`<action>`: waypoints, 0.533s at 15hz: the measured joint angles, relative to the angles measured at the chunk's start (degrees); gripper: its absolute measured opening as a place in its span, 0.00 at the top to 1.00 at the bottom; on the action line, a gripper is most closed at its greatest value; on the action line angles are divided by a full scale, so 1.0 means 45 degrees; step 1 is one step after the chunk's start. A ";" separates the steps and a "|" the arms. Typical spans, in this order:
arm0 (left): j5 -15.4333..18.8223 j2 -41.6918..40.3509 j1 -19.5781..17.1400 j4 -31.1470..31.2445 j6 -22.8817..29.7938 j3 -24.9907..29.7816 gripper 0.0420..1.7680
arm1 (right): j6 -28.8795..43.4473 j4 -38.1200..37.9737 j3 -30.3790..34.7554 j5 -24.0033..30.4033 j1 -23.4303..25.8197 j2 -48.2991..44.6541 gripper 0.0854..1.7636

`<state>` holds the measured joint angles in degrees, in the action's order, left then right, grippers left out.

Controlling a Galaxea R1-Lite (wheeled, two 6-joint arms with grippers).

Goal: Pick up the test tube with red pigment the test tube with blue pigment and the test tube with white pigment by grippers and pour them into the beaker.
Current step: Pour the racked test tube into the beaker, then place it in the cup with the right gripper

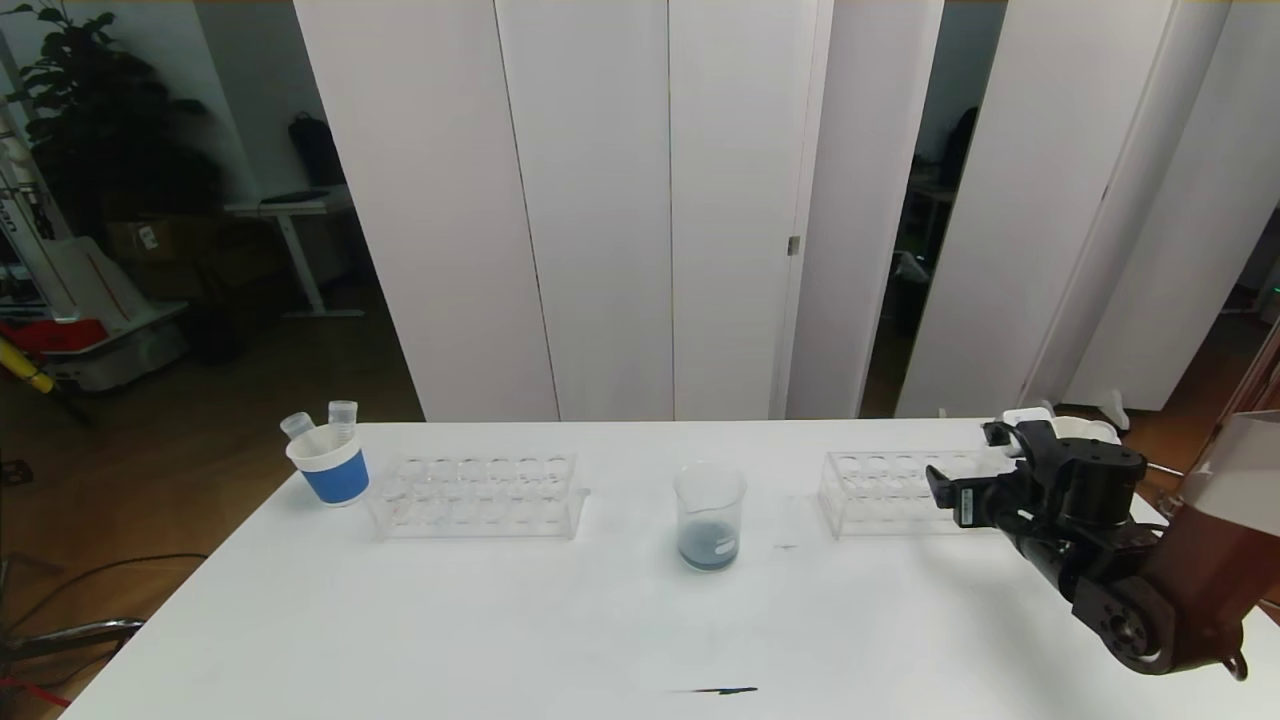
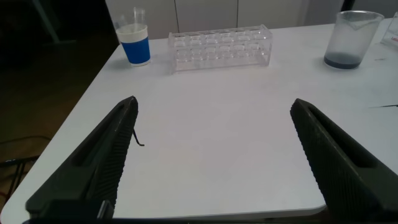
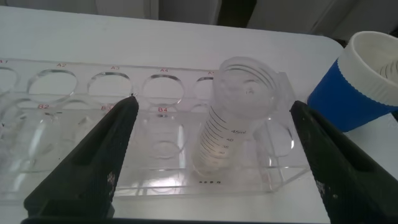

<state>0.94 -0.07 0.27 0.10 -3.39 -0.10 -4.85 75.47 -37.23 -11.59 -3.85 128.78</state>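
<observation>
Nearest to us, our right gripper (image 3: 211,155) hangs wide open over the right-hand rack (image 1: 885,490), its fingers (image 3: 93,155) flanking an upright clear tube (image 3: 233,118) that holds whitish pigment, untouched. Left of that rack stands the beaker (image 1: 710,515) with bluish sediment. Our left gripper (image 2: 214,162), also spread wide, hovers over bare table (image 2: 211,124).

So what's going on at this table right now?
The right gripper hangs open around a clear graduated tube standing in the right-hand rack, not yet gripping it. The left gripper hovers open over bare table. The beaker in the middle already holds dark bluish pigment.
</observation>
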 joint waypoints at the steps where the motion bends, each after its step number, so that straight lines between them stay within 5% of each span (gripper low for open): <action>1: 0.0000 0.0000 0.0000 0.0000 -0.0005 0.0000 0.01 | 0.0043 0.0000 -0.0051 -0.0049 0.0043 0.0024 0.01; 4: 0.0000 0.0000 0.0000 0.0000 -0.0005 0.0000 0.01 | 0.0100 0.0022 -0.0214 -0.0257 0.0073 0.0084 0.02; 5: 0.0000 0.0000 0.0000 0.0000 -0.0005 0.0000 0.01 | 0.0106 0.0024 -0.0228 -0.0260 0.0073 0.0098 0.12; 8: 0.0005 0.0000 0.0000 0.0000 -0.0005 0.0000 0.01 | 0.0119 0.0046 -0.0233 -0.0257 0.0084 0.0116 0.77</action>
<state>0.96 -0.07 0.27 0.10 -3.41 -0.10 -4.32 75.68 -38.28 -12.75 -3.47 129.31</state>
